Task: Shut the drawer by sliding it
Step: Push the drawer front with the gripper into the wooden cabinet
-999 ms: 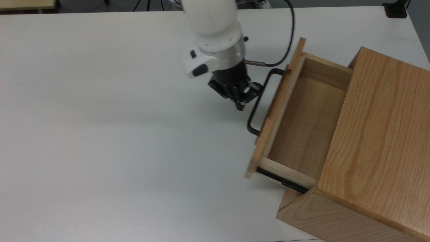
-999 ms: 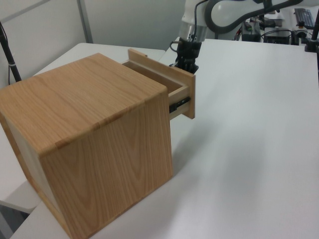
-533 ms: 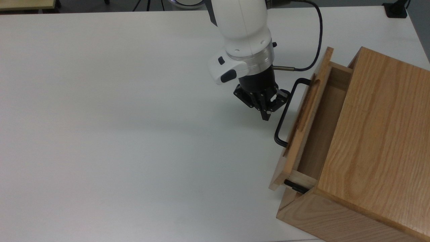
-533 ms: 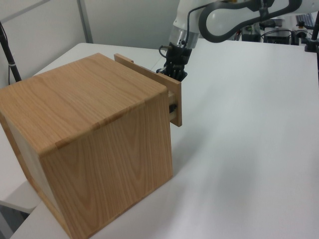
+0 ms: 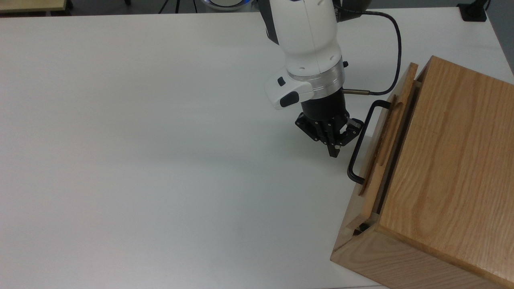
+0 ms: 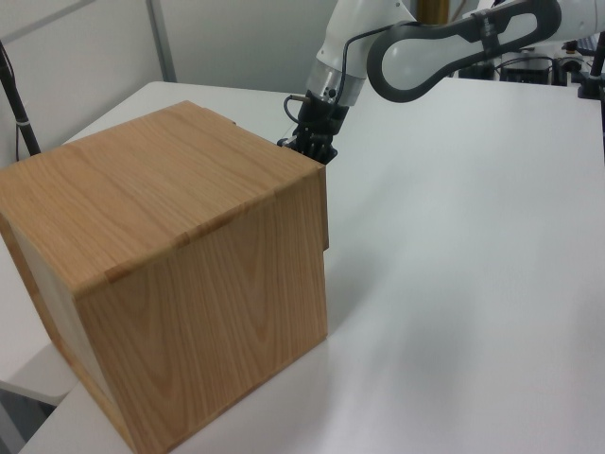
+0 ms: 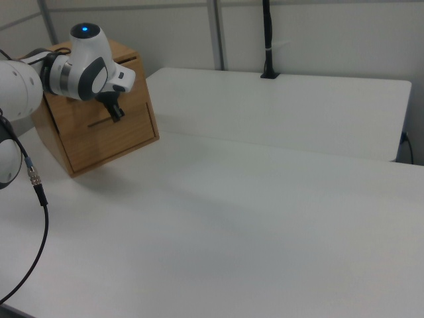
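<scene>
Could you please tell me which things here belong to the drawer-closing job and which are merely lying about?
In the job:
drawer, nearly shut
handle
gripper, beside the handle
cabinet

Lying about:
black post at the table's far edge
table

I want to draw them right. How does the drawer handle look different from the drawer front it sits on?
The handle is a thin black bar bent into a U; the drawer front is a flat, light wooden panel. The handle sticks out toward the gripper; the front lies almost flush against the cabinet. Both run the same slanted way in the top view.
</scene>
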